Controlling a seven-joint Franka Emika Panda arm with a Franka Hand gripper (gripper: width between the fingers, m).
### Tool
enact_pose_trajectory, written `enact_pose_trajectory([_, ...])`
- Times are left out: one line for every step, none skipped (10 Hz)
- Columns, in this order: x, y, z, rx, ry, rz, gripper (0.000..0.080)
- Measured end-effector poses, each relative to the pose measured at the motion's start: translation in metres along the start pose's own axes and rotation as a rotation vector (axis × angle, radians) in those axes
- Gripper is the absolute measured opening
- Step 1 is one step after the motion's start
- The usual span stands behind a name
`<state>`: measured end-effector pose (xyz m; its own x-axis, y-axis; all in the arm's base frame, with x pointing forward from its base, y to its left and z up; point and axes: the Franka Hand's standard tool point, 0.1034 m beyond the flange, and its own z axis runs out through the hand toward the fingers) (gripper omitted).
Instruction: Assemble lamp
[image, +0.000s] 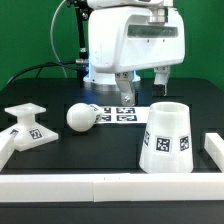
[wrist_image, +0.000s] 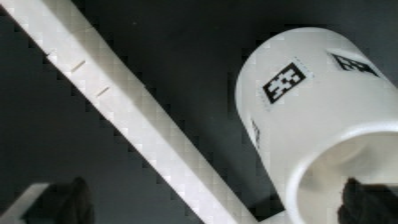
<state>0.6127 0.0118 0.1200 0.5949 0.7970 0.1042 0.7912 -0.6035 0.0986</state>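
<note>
The lamp shade (image: 168, 137) stands on the table at the exterior view's right, a tapered white cup with tags on its wall. It also fills a large part of the wrist view (wrist_image: 311, 90). The ball-shaped bulb (image: 80, 117) lies left of centre. The flat square base (image: 27, 122) with its stem sits at the far left. My gripper (image: 141, 92) hangs above the table behind the shade and the bulb, open and empty. In the wrist view my gripper (wrist_image: 217, 205) has its dark fingers (wrist_image: 63, 200) spread wide, one overlapping the shade's rim.
The marker board (image: 118, 112) lies flat under the gripper, between bulb and shade. White border rails run along the front (image: 110, 185), left (image: 8, 145) and right (image: 212, 150). One rail crosses the wrist view diagonally (wrist_image: 125, 100). A green wall stands behind.
</note>
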Motion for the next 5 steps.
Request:
enact_pose_trajectory([0.0,0.0002,0.0001,-0.002,0.002,-0.009,0.0699])
enact_pose_trajectory([0.0,0.0002,0.0001,-0.002,0.002,-0.01,0.0699])
enact_pose_trajectory([-0.0001,0.0002,0.0001,-0.002,0.002,-0.01,0.0699])
enact_pose_trajectory([-0.0001,0.0002,0.0001,-0.002,0.002,-0.01,0.0699])
enact_pose_trajectory([-0.0001,0.0002,0.0001,-0.002,0.002,-0.01,0.0699])
